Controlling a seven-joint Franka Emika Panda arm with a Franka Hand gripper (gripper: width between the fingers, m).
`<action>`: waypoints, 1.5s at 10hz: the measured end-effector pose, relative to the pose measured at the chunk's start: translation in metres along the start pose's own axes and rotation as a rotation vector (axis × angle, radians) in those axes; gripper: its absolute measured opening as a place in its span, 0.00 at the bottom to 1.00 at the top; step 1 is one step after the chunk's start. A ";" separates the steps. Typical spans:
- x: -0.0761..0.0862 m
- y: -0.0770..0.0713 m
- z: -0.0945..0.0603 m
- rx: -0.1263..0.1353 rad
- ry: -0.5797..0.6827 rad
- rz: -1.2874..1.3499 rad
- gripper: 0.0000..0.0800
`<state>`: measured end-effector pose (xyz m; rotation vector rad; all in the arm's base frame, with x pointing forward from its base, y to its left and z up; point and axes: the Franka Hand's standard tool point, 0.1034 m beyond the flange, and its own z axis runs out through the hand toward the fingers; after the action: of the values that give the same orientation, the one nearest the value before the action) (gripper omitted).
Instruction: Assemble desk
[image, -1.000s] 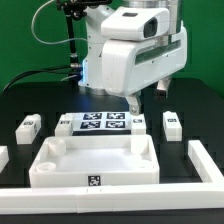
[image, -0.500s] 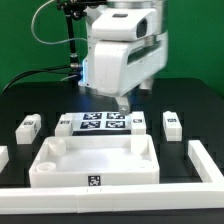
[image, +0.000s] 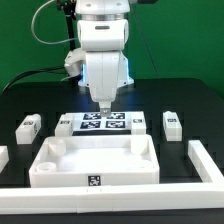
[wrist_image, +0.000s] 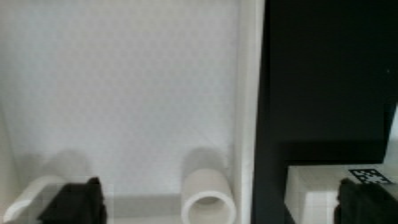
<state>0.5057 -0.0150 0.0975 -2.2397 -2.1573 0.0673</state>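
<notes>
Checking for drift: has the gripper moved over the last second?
Yes. The gripper has shifted toward the exterior view's left: from above the marker board's right end to above its middle.

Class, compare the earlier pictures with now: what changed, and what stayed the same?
The two-finger pincer slid toward the exterior view's left, turning as it went; it now hangs near the flat white marker board, open and empty. Nothing was gripped or released. The white rimmed plastic tabletop panel and the square white leg posts stayed put.
</notes>
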 end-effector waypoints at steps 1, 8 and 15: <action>0.000 0.000 0.000 0.001 0.000 0.002 0.81; -0.024 -0.013 0.073 -0.023 0.040 0.031 0.81; -0.017 -0.014 0.085 -0.035 0.047 0.062 0.31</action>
<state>0.4866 -0.0325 0.0135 -2.3028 -2.0827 -0.0214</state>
